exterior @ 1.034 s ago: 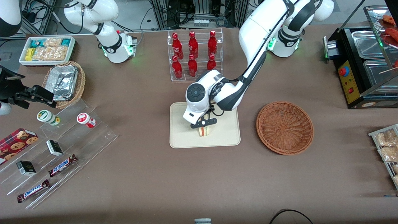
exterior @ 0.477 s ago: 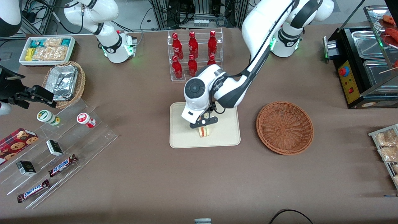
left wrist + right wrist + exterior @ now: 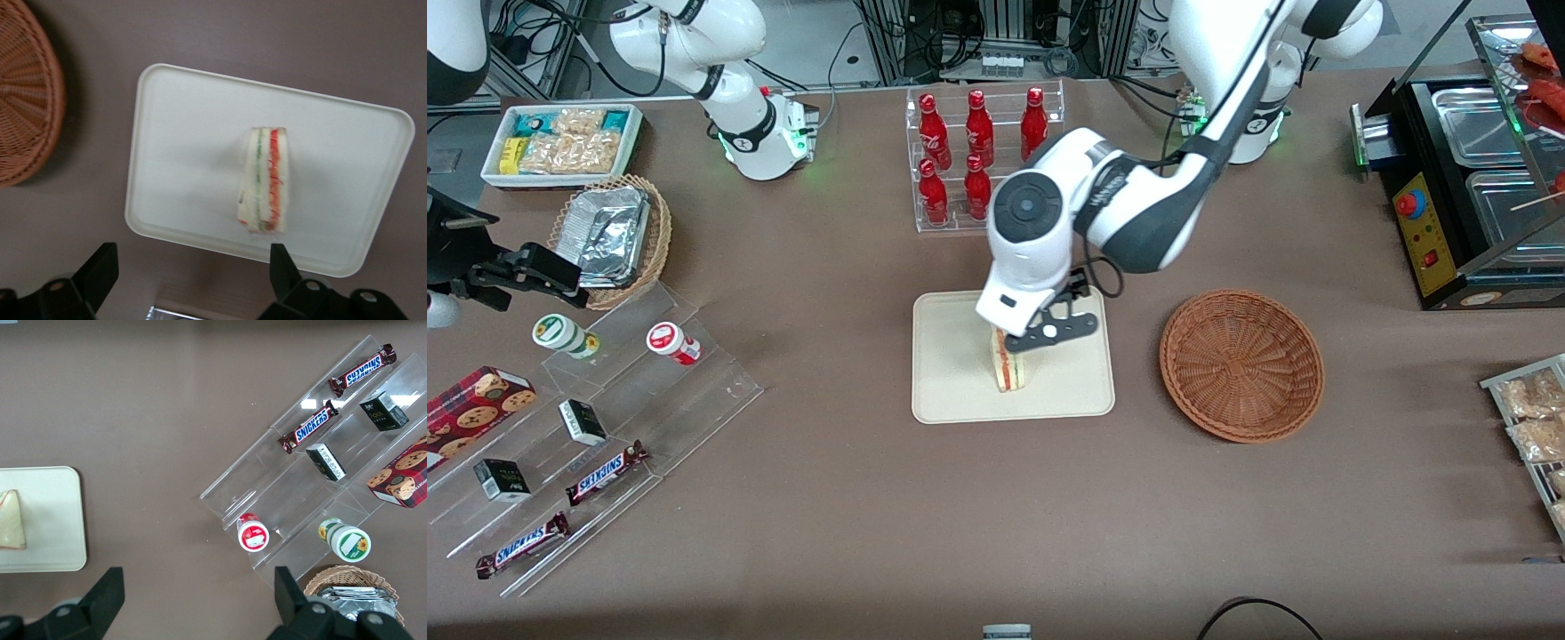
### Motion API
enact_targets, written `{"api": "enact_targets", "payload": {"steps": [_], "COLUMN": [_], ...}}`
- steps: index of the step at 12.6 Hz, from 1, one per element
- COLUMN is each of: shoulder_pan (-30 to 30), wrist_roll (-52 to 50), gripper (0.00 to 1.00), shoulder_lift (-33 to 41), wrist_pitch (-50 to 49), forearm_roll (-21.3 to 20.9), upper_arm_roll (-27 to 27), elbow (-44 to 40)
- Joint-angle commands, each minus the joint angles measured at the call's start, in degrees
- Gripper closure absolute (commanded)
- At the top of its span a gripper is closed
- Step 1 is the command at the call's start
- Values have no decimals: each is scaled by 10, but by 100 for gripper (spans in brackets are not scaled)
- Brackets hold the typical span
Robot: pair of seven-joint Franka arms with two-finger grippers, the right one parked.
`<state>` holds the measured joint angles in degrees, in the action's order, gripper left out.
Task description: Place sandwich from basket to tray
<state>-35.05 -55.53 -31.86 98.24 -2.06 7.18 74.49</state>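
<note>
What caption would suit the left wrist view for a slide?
Open gripper above the tray, where the sandwich stands released on its edge, basket empty beside it.

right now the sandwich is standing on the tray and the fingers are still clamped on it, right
Not quite. The sandwich is standing on the tray, but the gripper has let go: the left wrist view shows its fingers spread wide and lifted clear above the sandwich, touching nothing. The basket beside the tray holds nothing.
</note>
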Motion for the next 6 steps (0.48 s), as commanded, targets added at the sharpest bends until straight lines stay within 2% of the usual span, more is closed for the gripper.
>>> {"api": "enact_targets", "payload": {"steps": [1,6], "shoulder_pan": [42,170], "wrist_roll": [23,260], "gripper": [0,0], "shoulder_lift": [36,163], "wrist_pitch": [-60,-85], "forearm_roll": [-7,-6], "upper_arm_roll": [1,2], "elbow": [26,153]}}
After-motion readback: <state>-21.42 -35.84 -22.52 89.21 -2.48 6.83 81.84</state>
